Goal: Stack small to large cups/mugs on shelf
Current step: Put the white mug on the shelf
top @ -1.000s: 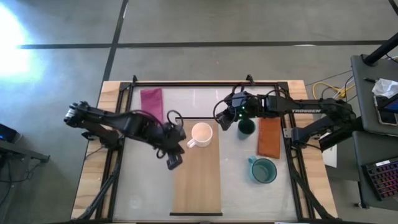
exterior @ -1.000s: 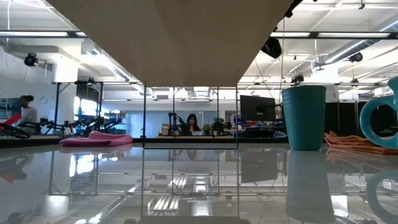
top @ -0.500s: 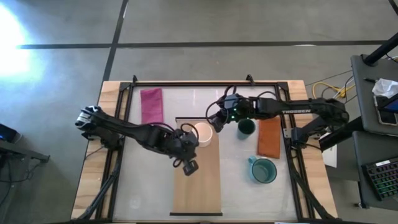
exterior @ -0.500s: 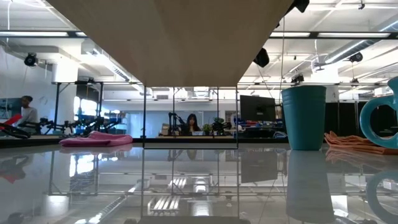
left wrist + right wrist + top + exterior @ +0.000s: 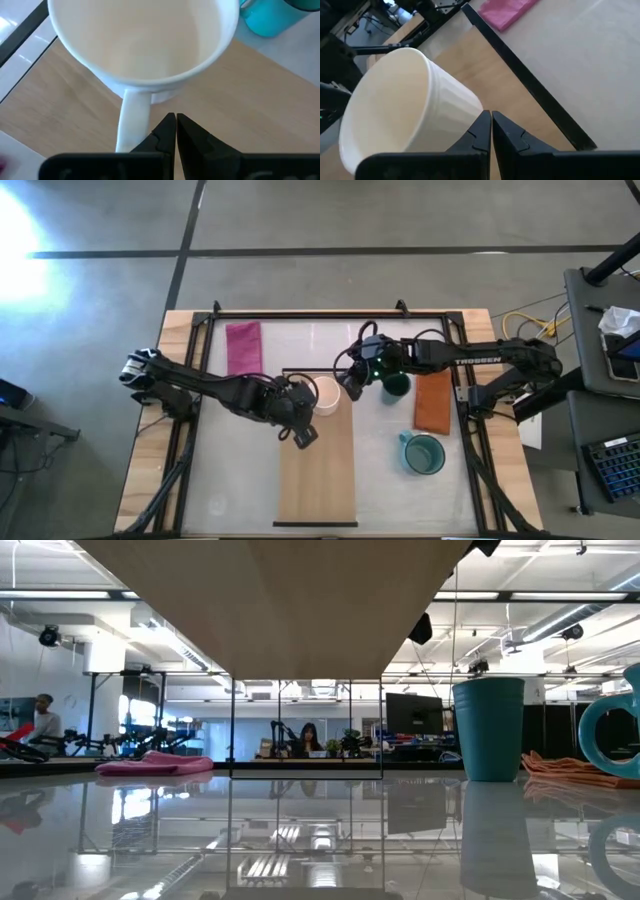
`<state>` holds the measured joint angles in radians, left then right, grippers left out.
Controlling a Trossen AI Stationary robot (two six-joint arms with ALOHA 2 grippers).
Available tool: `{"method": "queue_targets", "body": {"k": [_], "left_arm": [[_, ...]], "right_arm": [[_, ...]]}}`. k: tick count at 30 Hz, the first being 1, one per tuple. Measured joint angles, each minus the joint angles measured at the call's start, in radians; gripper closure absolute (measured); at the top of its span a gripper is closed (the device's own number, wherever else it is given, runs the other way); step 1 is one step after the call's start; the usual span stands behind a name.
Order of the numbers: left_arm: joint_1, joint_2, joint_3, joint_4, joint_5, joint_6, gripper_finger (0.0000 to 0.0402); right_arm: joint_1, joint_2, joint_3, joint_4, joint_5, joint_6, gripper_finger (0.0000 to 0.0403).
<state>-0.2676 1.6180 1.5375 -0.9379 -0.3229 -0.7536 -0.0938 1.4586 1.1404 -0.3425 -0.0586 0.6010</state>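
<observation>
A cream-white handled mug (image 5: 326, 393) stands upright on the far end of the light-wood shelf (image 5: 317, 470), seen close in both wrist views (image 5: 145, 45) (image 5: 405, 100). My left gripper (image 5: 303, 430) is shut at the mug's near-left side, beside the handle (image 5: 133, 125). My right gripper (image 5: 350, 387) is shut at the mug's right side. A dark green cup (image 5: 397, 385) stands on the tabletop right of the shelf, and a teal handled mug (image 5: 423, 454) nearer the front right. My left gripper's shut fingertips (image 5: 169, 122) point at the mug's lower wall (image 5: 162, 96) just beside the handle, from the table's near-left side; I cannot tell whether they touch it. My right gripper's shut fingertips (image 5: 484, 120) stand against the mug's outer wall (image 5: 467, 112) from the table's right side; I cannot tell whether they touch it.
A magenta cloth (image 5: 243, 348) lies at the far left and an orange cloth (image 5: 433, 402) right of the green cup. The low view shows the shelf's underside (image 5: 280, 600) above the tabletop, with the green cup (image 5: 488, 728) and the teal mug's handle (image 5: 608, 735) at the right.
My left gripper has gone from the shelf's left edge toward the table's right, onto the shelf, up to the mug's handle side. My right gripper has gone toward the table's left, from beside the green cup up to the mug's right side. The mug stays in place.
</observation>
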Motion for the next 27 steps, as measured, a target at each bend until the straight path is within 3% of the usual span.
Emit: {"method": "queue_targets", "body": {"k": [10,21,27], "left_arm": [[0.010,-0.006,-0.005,-0.105,-0.027,0.001,0.0402],[0.028,-0.007,-0.005,-0.099,-0.032,0.035,0.0401],[0.019,-0.036,-0.003,-0.091,-0.019,0.035,0.0402]], "right_arm": [[0.012,-0.002,0.000,-0.022,-0.021,-0.003,0.0394],[0.035,-0.004,0.000,-0.028,-0.021,0.005,0.0394],[0.035,-0.040,0.000,-0.124,-0.004,-0.003,0.0394]]}}
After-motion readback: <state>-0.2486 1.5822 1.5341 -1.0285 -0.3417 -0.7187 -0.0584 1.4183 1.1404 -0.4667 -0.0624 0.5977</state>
